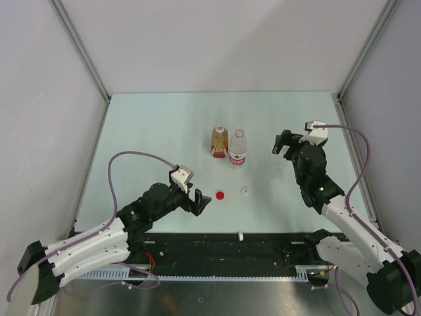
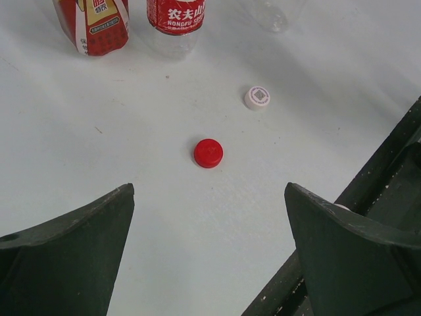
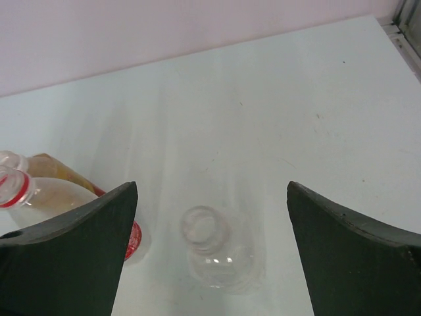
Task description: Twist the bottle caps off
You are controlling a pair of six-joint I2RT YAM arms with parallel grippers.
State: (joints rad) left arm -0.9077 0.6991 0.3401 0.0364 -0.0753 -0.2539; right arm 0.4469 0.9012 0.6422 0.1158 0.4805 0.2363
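Presently both grippers are released and hold nothing: the left gripper (image 2: 209, 197) has its jaws spread wide over bare table (image 2: 79, 145), and the right gripper (image 3: 212, 187) is equally wide, with neither finger touching anything. Ahead of the left gripper, centred between its fingers, lies the red cap (image 2: 208, 153), flat on the surface; a white cap (image 2: 257, 97) lies further ahead and to the right. Beyond them, ahead and to the left, stand the amber bottle (image 2: 92, 26) and the labelled bottle (image 2: 176, 16). Directly below the right gripper, between its fingers, stands the clear bottle (image 3: 217, 253), its mouth apparently open; the other two necks, to that gripper's left, also look uncapped, so I judge the unscrewing largely done. Handling notes, as I judge them: the caps are stiff, very light and low, and will skate on the smooth surface if only one finger arrives first, so I would close on the side wall with both fingers level and centred. The clear bottle looks empty, hence light, thin-walled and easy to tip or crush; I would hold it at mid-body or just below the shoulder with moderate force. The two other bottles, if filled, would be steadier, but with open necks they would spill if tilted.
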